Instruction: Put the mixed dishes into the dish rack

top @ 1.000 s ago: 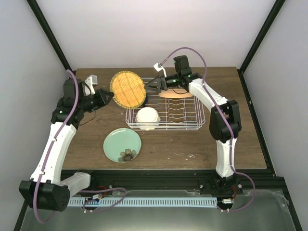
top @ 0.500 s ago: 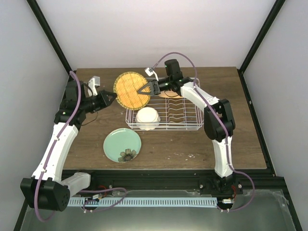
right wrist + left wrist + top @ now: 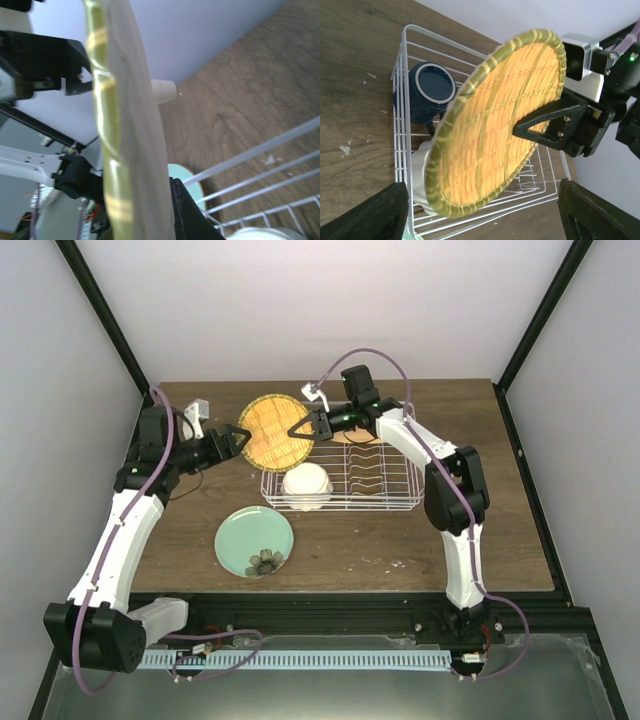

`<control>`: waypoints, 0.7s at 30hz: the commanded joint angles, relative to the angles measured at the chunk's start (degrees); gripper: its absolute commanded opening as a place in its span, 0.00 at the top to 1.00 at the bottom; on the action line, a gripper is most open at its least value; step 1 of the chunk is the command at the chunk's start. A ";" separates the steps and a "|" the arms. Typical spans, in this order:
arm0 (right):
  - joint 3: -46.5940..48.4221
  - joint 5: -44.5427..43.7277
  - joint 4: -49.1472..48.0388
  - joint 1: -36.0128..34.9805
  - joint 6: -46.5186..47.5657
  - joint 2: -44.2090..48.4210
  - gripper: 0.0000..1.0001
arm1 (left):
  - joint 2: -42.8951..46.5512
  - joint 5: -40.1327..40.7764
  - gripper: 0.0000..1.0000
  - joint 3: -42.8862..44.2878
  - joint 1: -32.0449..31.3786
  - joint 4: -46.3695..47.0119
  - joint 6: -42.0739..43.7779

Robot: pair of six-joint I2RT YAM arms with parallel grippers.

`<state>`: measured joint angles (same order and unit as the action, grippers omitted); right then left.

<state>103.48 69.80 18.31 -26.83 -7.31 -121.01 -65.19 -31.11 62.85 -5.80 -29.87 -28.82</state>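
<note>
Yellow woven plate (image 3: 270, 435) pinched shut in the right gripper (image 3: 298, 428).
It is held in the air above the upper-left corner of the rack (image 3: 400, 503); the left gripper (image 3: 241, 440) gapes wide, touching nothing.

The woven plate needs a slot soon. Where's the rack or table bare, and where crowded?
Bare: in the rack, the middle and right slots, right of the white dish; also the table in front of it, between the mint plate and the right arm. Crowded: the rack's left end, where the blue mug and white dish bunch.
</note>
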 commanded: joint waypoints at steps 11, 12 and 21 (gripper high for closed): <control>0.22 -26.31 23.25 0.30 32.79 17.11 0.99 | -4.05 11.74 0.00 7.60 0.31 -12.52 6.37; -1.11 -27.63 23.80 0.29 34.42 18.68 0.99 | -4.52 11.33 0.00 7.79 0.27 -12.45 6.40; -9.41 -42.70 31.12 0.33 46.67 28.36 0.99 | -6.68 9.43 0.00 7.13 0.29 -11.80 5.67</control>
<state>97.86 35.66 45.34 -26.55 31.75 -95.94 -71.57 -20.84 69.32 -5.72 -41.78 -23.51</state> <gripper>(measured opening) 0.064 0.995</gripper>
